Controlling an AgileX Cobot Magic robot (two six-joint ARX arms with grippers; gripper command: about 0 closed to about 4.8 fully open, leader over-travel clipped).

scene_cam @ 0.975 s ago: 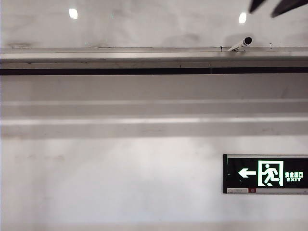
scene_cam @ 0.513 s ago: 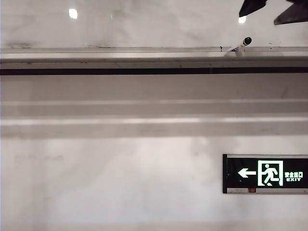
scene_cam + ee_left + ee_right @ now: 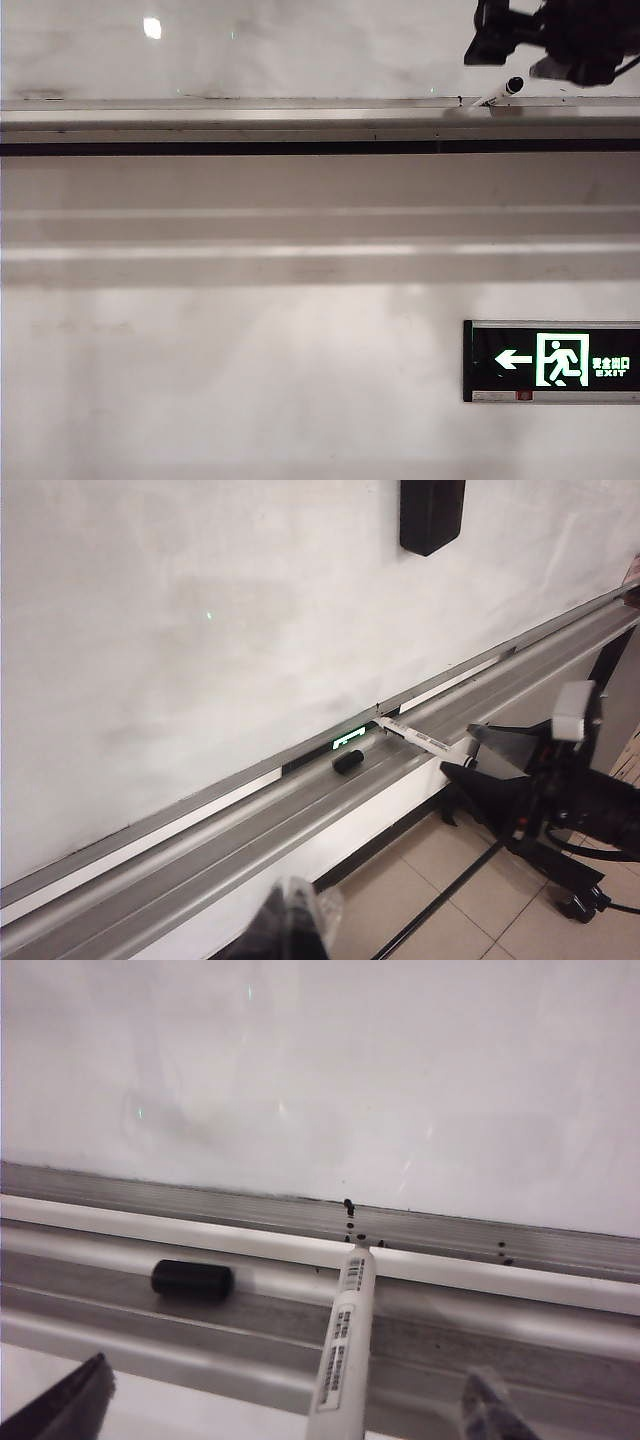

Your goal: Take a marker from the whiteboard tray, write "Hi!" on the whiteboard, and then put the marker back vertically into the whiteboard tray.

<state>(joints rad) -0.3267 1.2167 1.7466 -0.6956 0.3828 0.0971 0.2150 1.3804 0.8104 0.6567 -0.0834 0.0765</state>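
Note:
The marker (image 3: 345, 1350), a white barrel with a printed label, lies slanted across the whiteboard tray (image 3: 520, 1340), its dark tip against the whiteboard's (image 3: 320, 1060) lower frame. A loose black cap (image 3: 192, 1279) rests in the tray beside it. My right gripper (image 3: 285, 1410) is open, one finger on each side of the barrel, not touching it. In the exterior view the right gripper (image 3: 520, 58) hangs just above the marker (image 3: 503, 91) and tray (image 3: 250, 112). The left wrist view shows marker (image 3: 420, 741), cap (image 3: 347, 761) and right gripper (image 3: 478, 756). My left gripper (image 3: 290, 925) is shut, back from the tray.
A black box (image 3: 432, 515) is fixed on the whiteboard above the tray. A lit exit sign (image 3: 550, 360) sits on the wall at lower right in the exterior view. A tiled floor with a black cable (image 3: 450, 900) shows under the tray.
The right gripper has come in from the top right edge of the exterior view towards the marker, and its fingers have spread wider. The marker has not moved.

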